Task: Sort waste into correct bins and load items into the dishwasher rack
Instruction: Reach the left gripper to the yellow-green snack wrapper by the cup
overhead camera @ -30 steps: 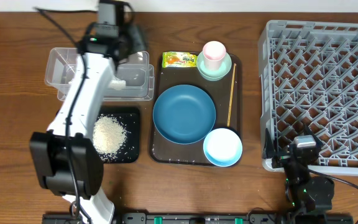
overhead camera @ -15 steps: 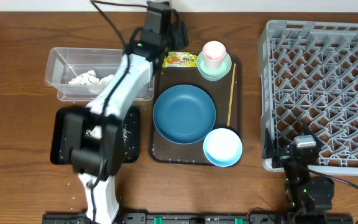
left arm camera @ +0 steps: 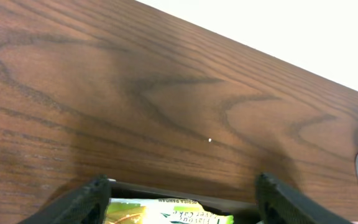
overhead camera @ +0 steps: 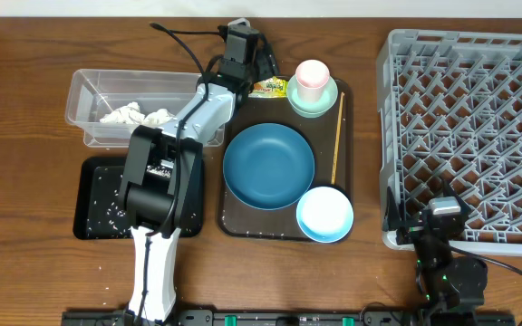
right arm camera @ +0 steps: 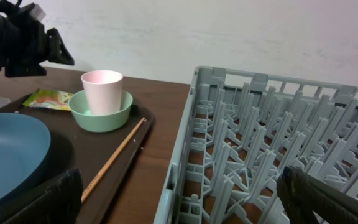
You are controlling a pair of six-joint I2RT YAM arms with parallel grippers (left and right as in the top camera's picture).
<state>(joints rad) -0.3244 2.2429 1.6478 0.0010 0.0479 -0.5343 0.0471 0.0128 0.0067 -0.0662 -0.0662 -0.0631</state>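
Note:
The green-and-yellow wrapper (overhead camera: 265, 88) lies at the back left corner of the brown serving tray (overhead camera: 229, 222). My left gripper (overhead camera: 254, 71) hangs over it, open. In the left wrist view the wrapper (left arm camera: 166, 213) sits between the two wide-apart fingers (left arm camera: 82, 202). Tissue wads (overhead camera: 134, 115) lie in the clear tub (overhead camera: 89, 86). Rice grains dot the black tray (overhead camera: 98, 195), partly hidden by my left arm. The pink cup (overhead camera: 312, 77) stands in the mint dish (overhead camera: 326, 101). My right gripper (overhead camera: 442, 217) rests open at the dishwasher rack's (overhead camera: 469, 136) front left corner.
On the serving tray sit the large dark blue bowl (overhead camera: 268, 166), the small light blue bowl (overhead camera: 324, 214) and the wooden stick (overhead camera: 337, 136). The right wrist view shows the cup (right arm camera: 102, 90), the stick (right arm camera: 114, 158) and the rack wall (right arm camera: 185, 155) close ahead.
My left arm has swung right from over the clear tub to the wrapper at the serving tray's back corner, and its jaws have widened. The right arm has not moved.

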